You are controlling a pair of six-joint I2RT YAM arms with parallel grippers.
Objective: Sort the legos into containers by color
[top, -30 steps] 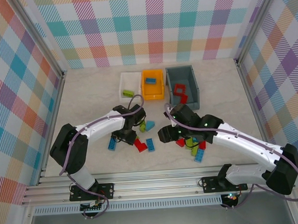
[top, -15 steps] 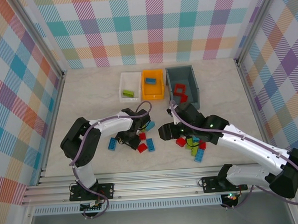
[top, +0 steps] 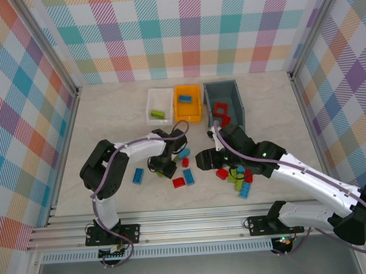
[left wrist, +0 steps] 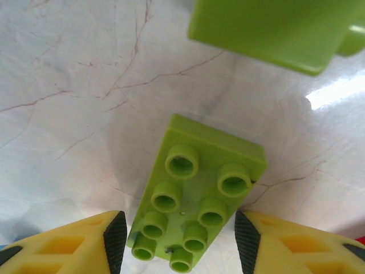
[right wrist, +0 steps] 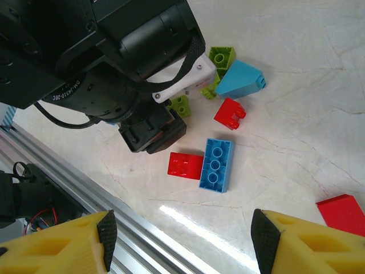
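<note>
Between the fingers of my left gripper a lime green lego lies studs-up on the table. The jaws are open, with a pad close on each side. A second green lego lies just beyond it. From above, the left gripper is low over the loose legos. My right gripper hangs open above the table, nothing between its fingers. A flat red lego and a blue lego lie beyond it. The right gripper is right of the left one.
At the back stand a white tray holding a green lego, an orange bin holding a blue one, and a grey bin holding red ones. More legos are piled under the right arm. A blue lego lies alone at the left.
The left gripper has moved right and come down over the green lego. The red and blue legos beside it have shifted. The right gripper has risen slightly.
</note>
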